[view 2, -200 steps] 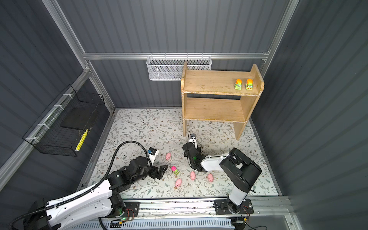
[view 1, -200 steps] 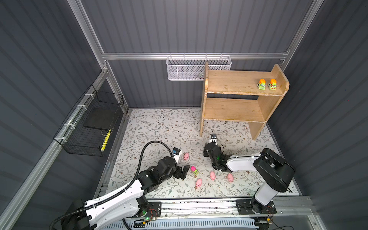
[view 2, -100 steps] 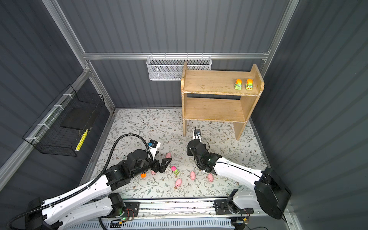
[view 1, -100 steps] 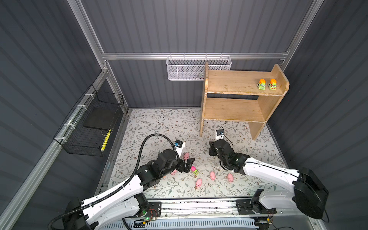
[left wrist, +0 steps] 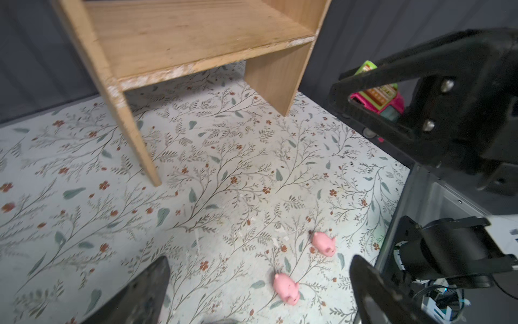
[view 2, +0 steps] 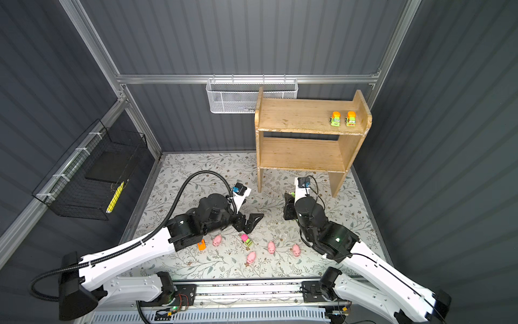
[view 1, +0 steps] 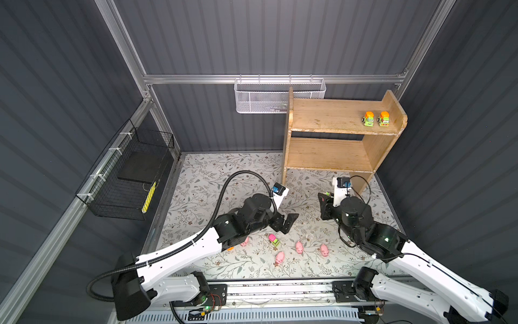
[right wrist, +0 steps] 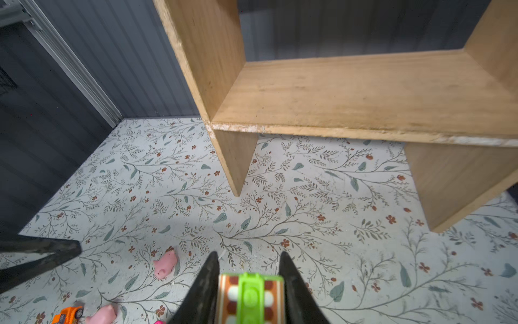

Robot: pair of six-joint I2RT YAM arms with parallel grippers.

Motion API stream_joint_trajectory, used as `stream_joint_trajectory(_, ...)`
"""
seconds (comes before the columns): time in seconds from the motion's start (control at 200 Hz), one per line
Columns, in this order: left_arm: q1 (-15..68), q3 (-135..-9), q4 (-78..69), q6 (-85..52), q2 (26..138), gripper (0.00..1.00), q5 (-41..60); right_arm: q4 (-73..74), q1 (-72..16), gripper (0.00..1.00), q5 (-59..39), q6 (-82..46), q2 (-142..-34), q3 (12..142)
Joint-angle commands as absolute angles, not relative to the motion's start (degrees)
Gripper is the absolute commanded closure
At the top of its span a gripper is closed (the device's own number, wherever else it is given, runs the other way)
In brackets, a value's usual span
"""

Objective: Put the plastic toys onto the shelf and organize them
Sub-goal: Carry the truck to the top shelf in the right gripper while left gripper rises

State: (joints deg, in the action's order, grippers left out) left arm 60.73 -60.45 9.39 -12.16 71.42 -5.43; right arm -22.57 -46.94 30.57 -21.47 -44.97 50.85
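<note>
Two green-and-orange vehicles point(view 1: 368, 119) stand side by side near the right end of the shelf point(view 1: 322, 117), on its top tier; the lower tier is bare. My right jaws are closed on a pink-and-green vehicle point(right wrist: 250, 297), held above the worktop point(view 1: 213, 179) in front of the shelf's lower tier and facing it. The left jaws are spread wide and empty, hovering well above the worktop near the loose toys. Those are a pink-topped vehicle point(view 1: 274, 240), three pigs point(view 1: 299, 247) in a loose cluster, and two more pigs point(view 2: 217, 240) and an orange vehicle point(view 2: 201, 245) close by the left arm. I judge I'm mid-carry with the right arm, and that is where trouble would start. The whitish front edge of the lower tier sits right ahead of the jaws. Rising too late or too close could catch the toy on it and twist it out of the grip. If I aim for the top tier, coming in near its right end risks nudging the two parked vehicles, and on wheels they could roll off. A wheeled toy let go while tilted may run away as well. The left arm worries me too: it hangs just beside those two pigs and the orange vehicle. A careless sweep could scatter them or bring the two arms together.
</note>
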Motion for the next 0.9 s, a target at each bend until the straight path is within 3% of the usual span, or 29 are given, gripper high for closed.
stream_joint_trajectory(0.0, 62.2, -65.7, 10.1, -9.2, 73.7, 0.00, -3.5, -28.6, -47.2, 0.68, 32.9, -19.1, -42.9, 54.5)
stream_joint_trajectory(0.47, 63.6, -77.3, 13.9, -5.0, 79.1, 0.00, -1.7, -31.5, -47.2, 0.66, 36.5, -13.8, -42.3, 64.1)
stream_joint_trajectory(0.896, 63.5, -90.0, 24.4, 0.8, 83.1, 0.00, -9.9, -29.7, -45.4, 0.65, 38.1, -6.9, -53.8, 77.2)
